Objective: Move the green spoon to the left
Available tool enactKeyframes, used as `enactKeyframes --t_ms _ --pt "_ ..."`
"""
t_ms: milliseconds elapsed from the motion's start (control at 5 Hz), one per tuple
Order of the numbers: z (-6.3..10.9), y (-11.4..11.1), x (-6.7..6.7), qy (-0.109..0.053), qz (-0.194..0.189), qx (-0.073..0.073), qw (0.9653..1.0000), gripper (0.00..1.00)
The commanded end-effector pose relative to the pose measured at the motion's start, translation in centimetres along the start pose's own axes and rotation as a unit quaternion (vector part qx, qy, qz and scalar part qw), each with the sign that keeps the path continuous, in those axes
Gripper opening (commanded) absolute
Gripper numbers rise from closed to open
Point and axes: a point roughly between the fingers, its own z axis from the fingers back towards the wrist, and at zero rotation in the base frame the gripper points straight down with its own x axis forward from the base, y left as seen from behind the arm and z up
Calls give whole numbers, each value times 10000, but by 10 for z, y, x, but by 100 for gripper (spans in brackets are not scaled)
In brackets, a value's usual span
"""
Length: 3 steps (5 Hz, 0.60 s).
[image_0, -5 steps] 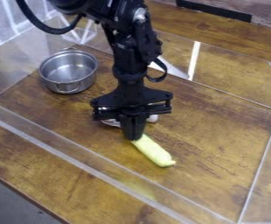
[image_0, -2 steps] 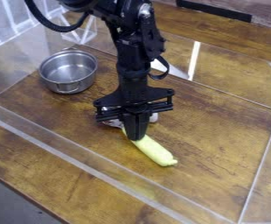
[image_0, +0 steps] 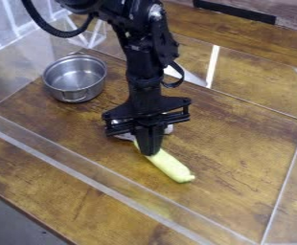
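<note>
Small spoon with chunky yellow-green plastic handle [image_0: 167, 163] observed on the brown wooden table [image_0: 236, 144], handle running diagonally from beneath the fingertips towards the lower right of the view. Black robot gripper [image_0: 148, 151] positioned over the upper-left end of the handle; fingers closed together, at or very near the plastic. Whether the handle is pinched or only touched cannot be told. Metal bowl end mostly hidden by the gripper. Round shiny steel bowl [image_0: 76, 78] noted apart, towards the upper left; clearance from it judged necessary if the spoon is shifted left, with pivoting of the handle a possible fault
</note>
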Motion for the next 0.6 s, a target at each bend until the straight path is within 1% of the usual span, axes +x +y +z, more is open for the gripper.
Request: enactKeyframes --t_ms 0,200,400 --pt "-14 -11 -37 441 -405 215 9980 0" --pt "-14 -11 -32 498 -379 219 9978 0" --pt "-15 -8 -33 558 -279 210 9978 0"
